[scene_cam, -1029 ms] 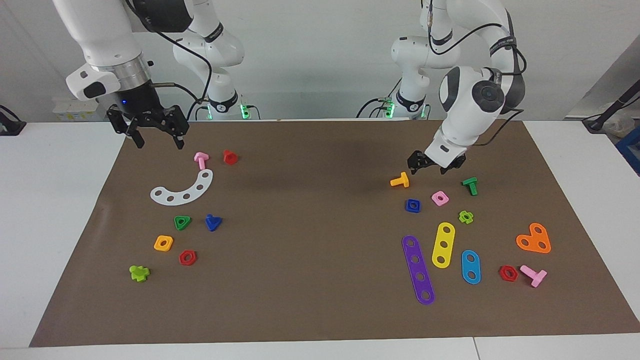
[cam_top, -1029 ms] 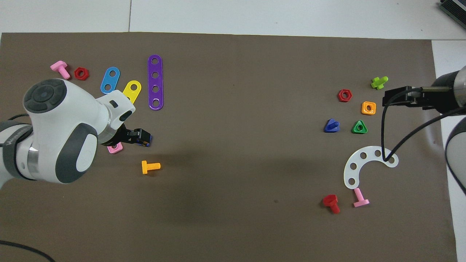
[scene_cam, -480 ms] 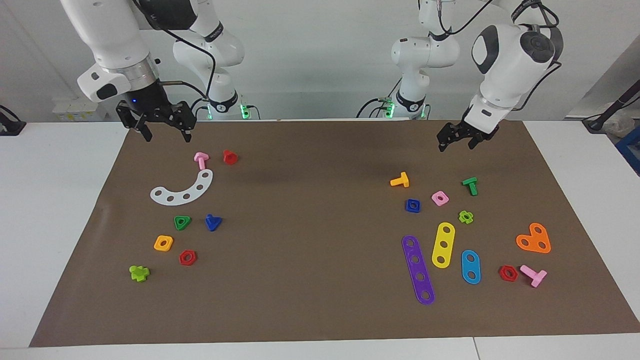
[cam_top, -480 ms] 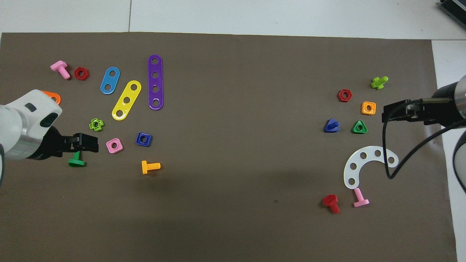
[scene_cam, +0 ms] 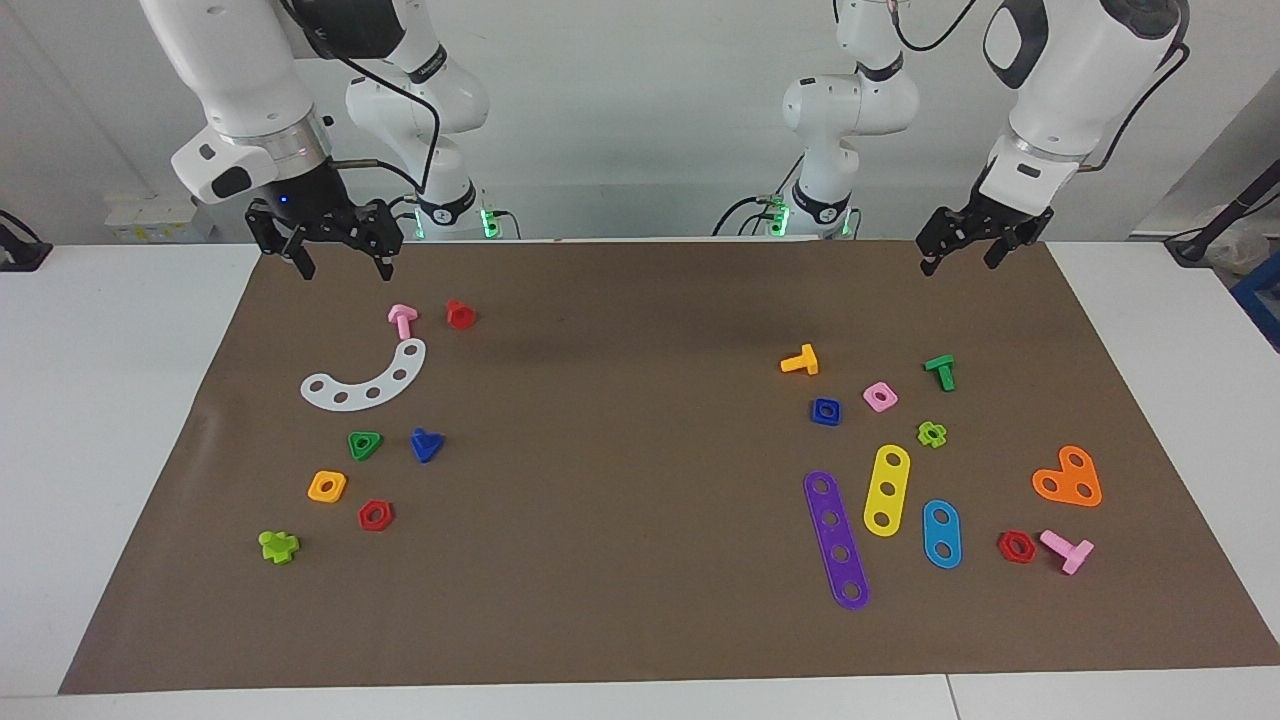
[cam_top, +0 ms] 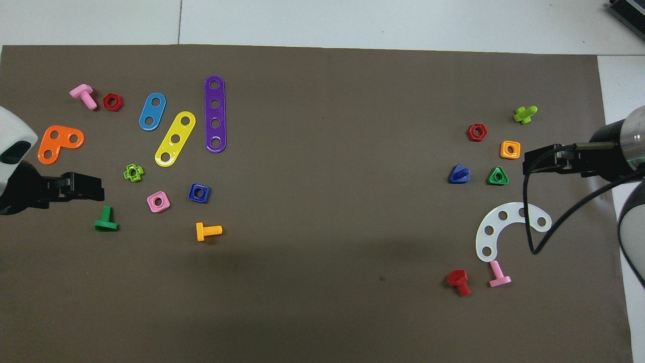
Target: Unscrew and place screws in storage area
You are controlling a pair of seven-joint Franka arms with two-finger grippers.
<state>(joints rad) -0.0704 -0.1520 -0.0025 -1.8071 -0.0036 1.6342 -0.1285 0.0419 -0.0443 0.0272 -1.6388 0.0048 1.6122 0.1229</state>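
One dark-blue screw [scene_cam: 426,445] [cam_top: 458,174] with a triangular head lies loose on the brown mat [scene_cam: 620,480] toward the right arm's end, beside a green triangular nut [scene_cam: 364,445] [cam_top: 497,176]. My right gripper [scene_cam: 345,268] [cam_top: 528,164] hangs open and empty high over the mat, well apart from the screw. High over the mat at the left arm's end, my left gripper [scene_cam: 957,262] [cam_top: 98,187] is open too and holds nothing. No storage area can be told apart in either view.
Near the screw lie a white curved strip [scene_cam: 368,380], pink and red bolts, and orange, red and lime pieces. At the left arm's end lie an orange bolt [scene_cam: 801,361], blue square nut [scene_cam: 826,411], green bolt [scene_cam: 940,371], flat strips and an orange heart plate [scene_cam: 1068,478].
My left gripper has risen from well above the blue square nut and moved further left. The right gripper has drifted slightly toward the robots. No piece has moved.
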